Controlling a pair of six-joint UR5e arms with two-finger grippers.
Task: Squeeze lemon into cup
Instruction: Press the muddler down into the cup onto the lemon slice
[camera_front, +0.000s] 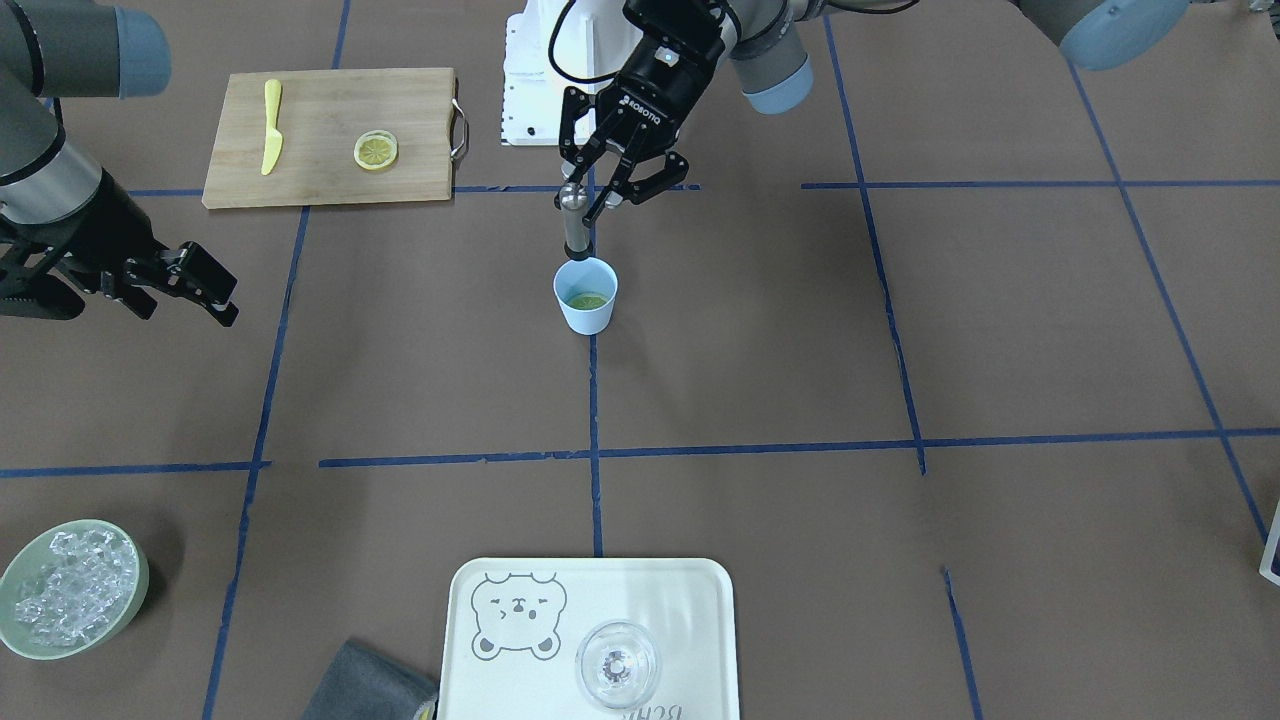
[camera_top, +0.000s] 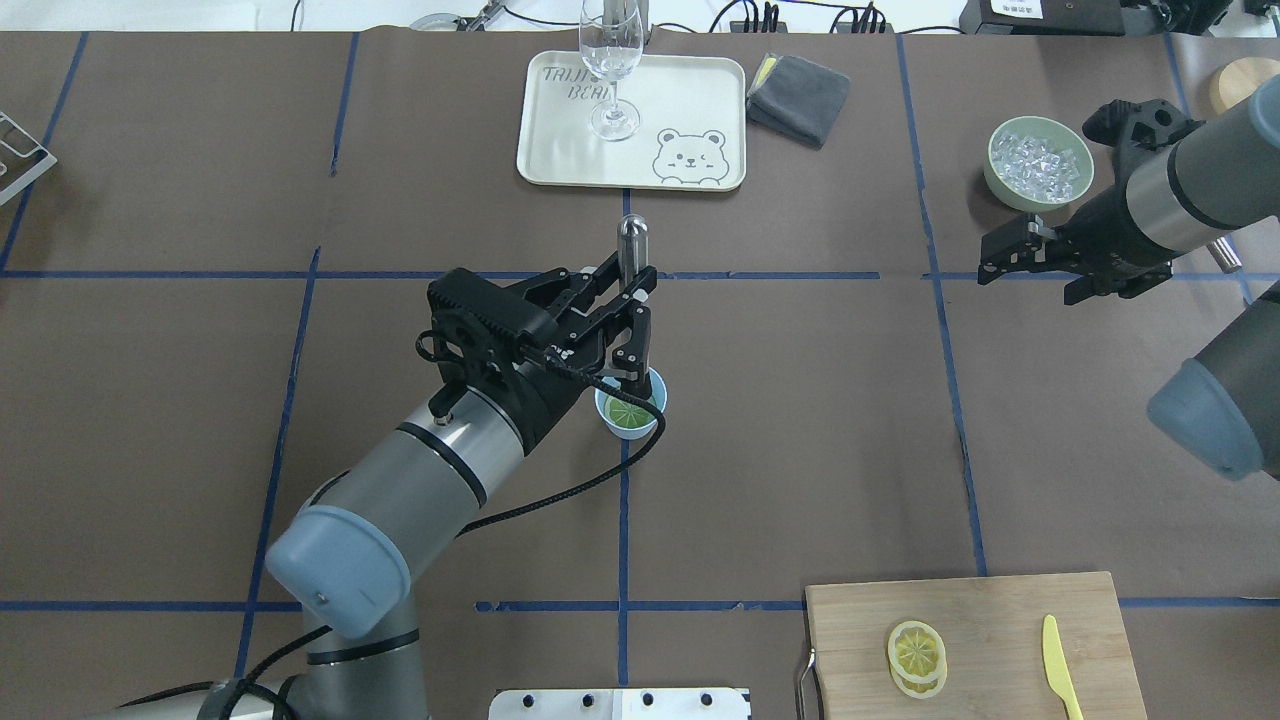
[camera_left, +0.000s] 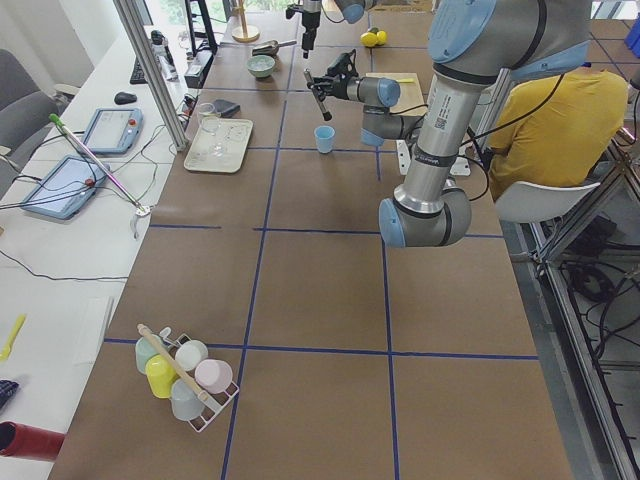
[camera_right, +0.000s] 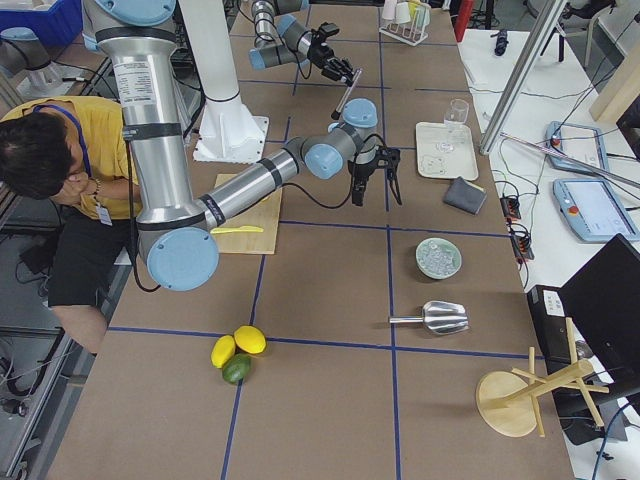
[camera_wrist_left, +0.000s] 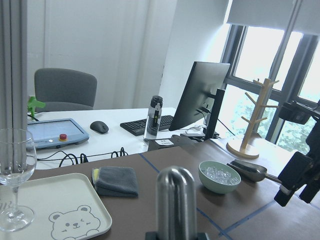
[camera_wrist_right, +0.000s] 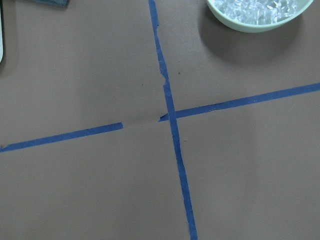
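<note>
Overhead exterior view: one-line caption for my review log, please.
Left gripper holds a metal muddler over the cup, the lemon lying inside it.

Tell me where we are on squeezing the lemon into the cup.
Done: the lemon slice lies inside the light-blue cup. In hand: the left hand grips a metal muddler, its dark tip at the cup's rim; I cannot tell whether it touches the slice. Likely left: pressing the slice, then lifting the muddler clear. The right hand hangs open near the ice bowl.
</note>
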